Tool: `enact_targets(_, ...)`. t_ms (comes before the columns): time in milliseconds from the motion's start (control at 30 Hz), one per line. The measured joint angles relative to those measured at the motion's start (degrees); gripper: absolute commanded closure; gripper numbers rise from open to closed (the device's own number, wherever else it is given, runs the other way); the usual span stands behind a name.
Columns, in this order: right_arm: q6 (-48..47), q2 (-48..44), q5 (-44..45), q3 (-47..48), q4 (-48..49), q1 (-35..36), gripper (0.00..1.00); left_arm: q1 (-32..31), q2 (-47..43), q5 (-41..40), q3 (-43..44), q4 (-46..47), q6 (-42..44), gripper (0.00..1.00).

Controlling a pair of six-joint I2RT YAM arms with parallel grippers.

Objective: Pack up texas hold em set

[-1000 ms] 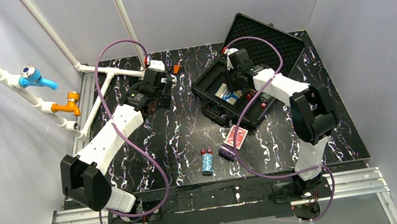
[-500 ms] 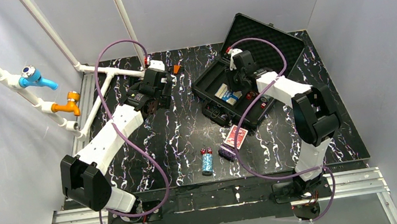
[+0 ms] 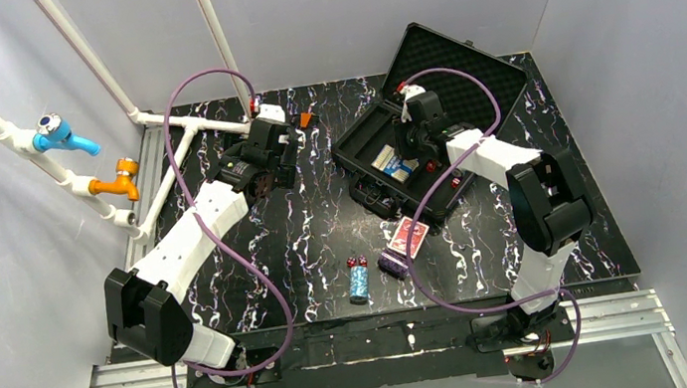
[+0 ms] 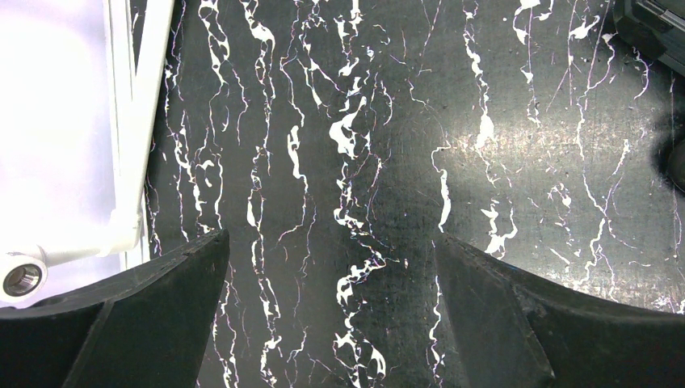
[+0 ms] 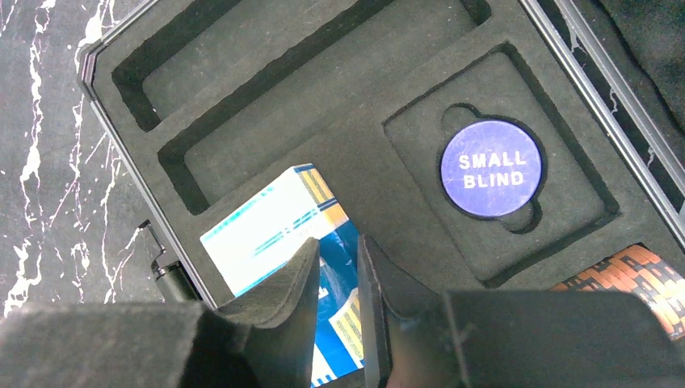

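Note:
The black case (image 3: 355,135) stands open at the back right, its foam-lined lid (image 3: 463,63) raised. In its foam tray (image 5: 355,121) lie a blue and white card deck (image 5: 266,222), a purple "SMALL BLIND" button (image 5: 491,168) and orange-brown chips (image 5: 638,275). My right gripper (image 5: 338,240) hovers just over that deck with its jaws a narrow gap apart and nothing between them. On the table in front lie a red card deck (image 3: 409,236), a purple chip stack (image 3: 392,265), a blue chip stack (image 3: 359,281) and two red dice (image 3: 355,261). My left gripper (image 4: 331,238) hangs wide open over bare tabletop.
A white pipe frame (image 3: 200,123) runs along the table's back left, close beside my left gripper, and shows as a white pipe (image 4: 133,121) in the left wrist view. Blue (image 3: 61,136) and orange (image 3: 117,181) taps sit on the left wall. The case's corner (image 4: 654,24) is just right of the left gripper.
My right gripper has shifted slightly right and toward the lid over the case, and its jaws have narrowed. The left arm has not moved.

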Motion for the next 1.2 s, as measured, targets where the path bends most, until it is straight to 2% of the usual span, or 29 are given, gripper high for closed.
enact_targets(400,3.08,0.31,1.86,-1.77,3.91,-0.15,0.73,0.00,0.00,0.00,0.00,-0.02,0.00,0.02)
enact_targets(1000,4.72,1.25,3.63,-3.74,9.31,0.04,0.72,0.00,0.00,0.50,0.00,-0.02,-0.02,0.02)
enact_targets(1100,4.46,1.11,3.30,-3.72,9.70,-0.11,0.66,0.00,0.00,0.79,0.00,-0.07,-0.02,0.02)
enact_targets(1133,3.82,0.94,3.19,-3.69,9.68,-0.15,0.61,0.00,0.00,0.83,0.00,-0.07,-0.04,0.02)
enact_targets(1200,2.67,0.72,2.89,-3.67,9.46,-0.35,0.45,0.00,0.00,0.87,0.00,-0.13,-0.04,0.02)
